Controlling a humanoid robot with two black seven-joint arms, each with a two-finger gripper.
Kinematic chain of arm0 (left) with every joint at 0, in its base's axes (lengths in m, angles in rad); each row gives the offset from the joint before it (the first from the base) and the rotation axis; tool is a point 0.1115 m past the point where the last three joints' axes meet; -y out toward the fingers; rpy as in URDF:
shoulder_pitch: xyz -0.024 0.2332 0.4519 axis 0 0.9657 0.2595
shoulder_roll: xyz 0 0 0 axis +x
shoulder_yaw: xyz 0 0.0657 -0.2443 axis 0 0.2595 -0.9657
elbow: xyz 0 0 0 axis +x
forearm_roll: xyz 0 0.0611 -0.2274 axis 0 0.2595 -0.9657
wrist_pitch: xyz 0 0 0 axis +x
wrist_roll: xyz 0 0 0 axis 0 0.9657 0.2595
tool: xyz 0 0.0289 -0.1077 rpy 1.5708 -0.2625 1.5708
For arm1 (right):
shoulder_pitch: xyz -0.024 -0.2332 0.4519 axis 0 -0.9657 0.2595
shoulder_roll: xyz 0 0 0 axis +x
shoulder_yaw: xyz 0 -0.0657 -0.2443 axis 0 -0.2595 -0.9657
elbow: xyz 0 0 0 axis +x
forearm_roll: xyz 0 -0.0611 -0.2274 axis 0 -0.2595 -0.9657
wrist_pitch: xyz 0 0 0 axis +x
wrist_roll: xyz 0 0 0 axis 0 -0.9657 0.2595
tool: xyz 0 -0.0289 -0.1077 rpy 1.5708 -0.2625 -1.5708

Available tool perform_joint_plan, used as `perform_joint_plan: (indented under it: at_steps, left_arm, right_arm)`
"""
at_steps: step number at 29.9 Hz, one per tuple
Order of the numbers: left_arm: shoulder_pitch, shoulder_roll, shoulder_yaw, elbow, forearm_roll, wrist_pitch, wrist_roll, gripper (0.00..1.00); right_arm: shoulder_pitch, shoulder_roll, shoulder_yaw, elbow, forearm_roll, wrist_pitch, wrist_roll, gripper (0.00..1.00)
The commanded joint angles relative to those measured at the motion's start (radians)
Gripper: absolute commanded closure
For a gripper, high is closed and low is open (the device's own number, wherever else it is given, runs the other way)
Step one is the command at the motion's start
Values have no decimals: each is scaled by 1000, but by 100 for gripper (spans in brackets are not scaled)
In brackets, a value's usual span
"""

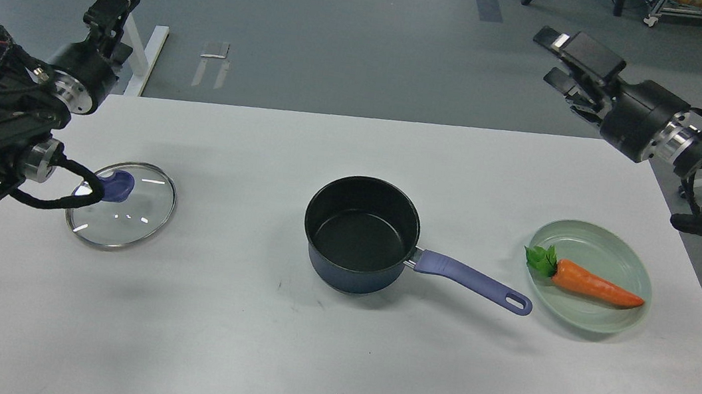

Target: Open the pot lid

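White table (pixel 330 368): lid (pixel 128 213), pot (pixel 361 235), dish (pixel 604 318).

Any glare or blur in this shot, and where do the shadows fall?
Head view: sharp overall; small white glints on the glass lid; soft shadows toward the camera under the pot and green dish; the left gripper is dark, fingers hard to separate.
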Motion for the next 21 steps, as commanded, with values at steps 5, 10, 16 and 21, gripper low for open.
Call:
perform_joint_plan:
  at_steps: [5,10,16,21]
  left_arm:
    - [10,-133,-173,110,-113,-101,1,1]
    - [20,-164,-230,119,-197,-164,0,1]
    - [21,-182,-231,119,-337,-202,-2,1]
    - [35,-180,-236,118,-363,-205,-2,1]
  right_arm:
    - [-50,15,3,-135,467,-4,6,1]
    - [-53,124,40,-248,662,6,1,1]
    - [-87,350,242,-454,738,36,-16,1]
    - [-158,445,431,-462,749,108,-56,1]
